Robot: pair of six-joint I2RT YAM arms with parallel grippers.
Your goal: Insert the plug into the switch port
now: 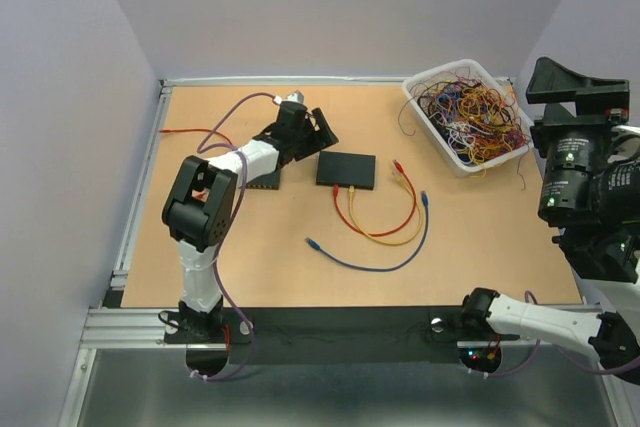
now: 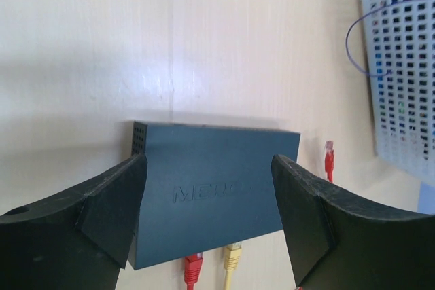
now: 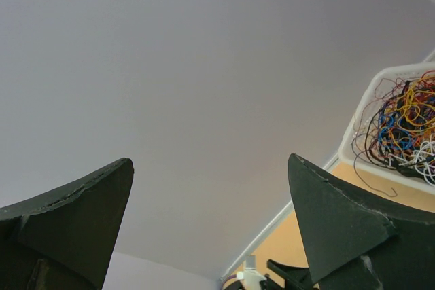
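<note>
The left gripper hung near the dark grey rectangular plastic switch, jaws spread; the right gripper gaped empty.

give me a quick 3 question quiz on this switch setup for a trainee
1. True or false: the left fingers are gripping a plug.
2. Which are plugged into the switch? A: red cable and yellow cable. B: blue and green. C: blue only.
3. Fill in: both ends of the blue cable are ___.
Key: 1 false, they stand open and empty. 2 A. 3 unplugged.
</note>
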